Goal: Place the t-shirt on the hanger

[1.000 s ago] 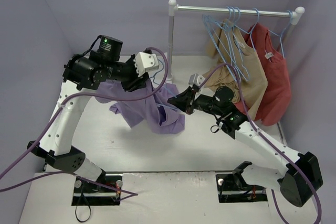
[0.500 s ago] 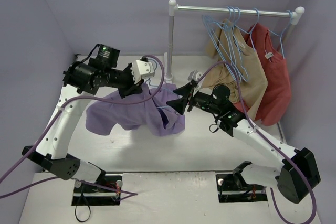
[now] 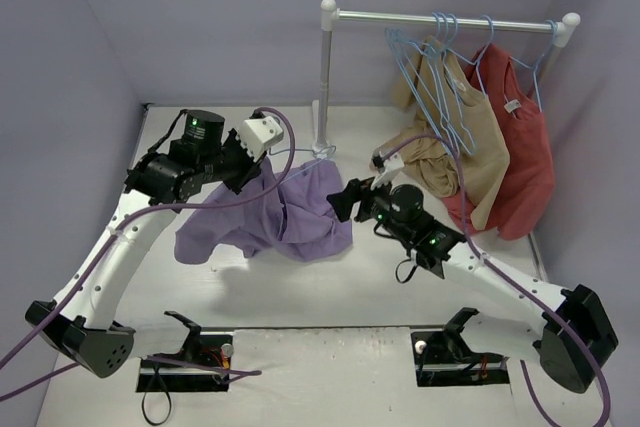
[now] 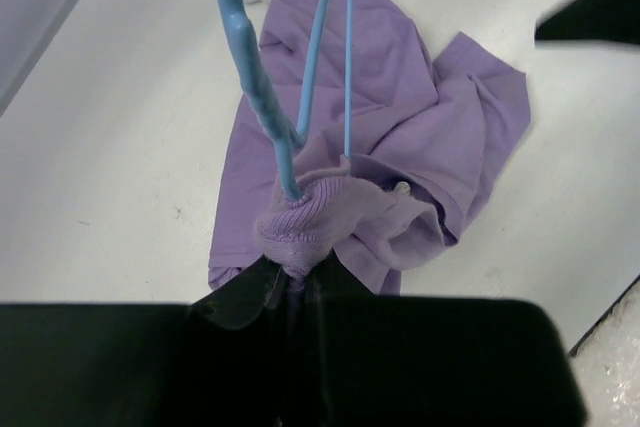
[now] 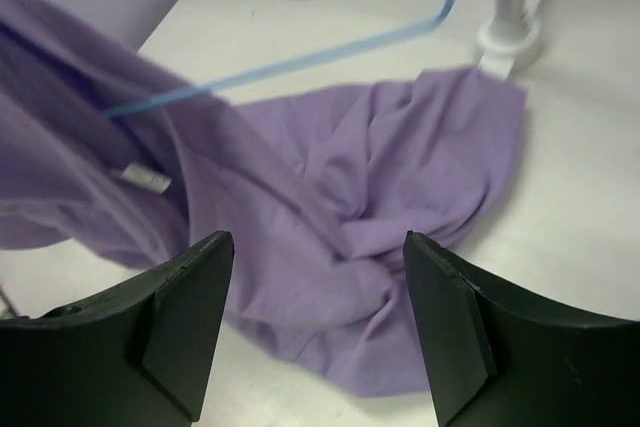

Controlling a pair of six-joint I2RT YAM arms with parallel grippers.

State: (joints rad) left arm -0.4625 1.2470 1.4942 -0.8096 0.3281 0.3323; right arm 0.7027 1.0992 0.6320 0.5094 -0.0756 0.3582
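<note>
Enclosing white table [image 3: 330, 297], lavender walls [image 3: 200, 17]

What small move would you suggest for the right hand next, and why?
Probably lower the open right hand onto the loose t-shirt and pinch it: the left hand grips the collar at the hanger, while most cloth lies heaped.

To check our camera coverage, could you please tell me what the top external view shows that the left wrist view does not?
Only the top external view shows the tan cloth shirt and red cloth shirt hanging on the metal rail. Only the left wrist view shows the left gripper shut on the lavender cloth t-shirt's ribbed collar, with the thin light-blue wire hanger rising from it. Both show that t-shirt trailing onto the white table.
</note>
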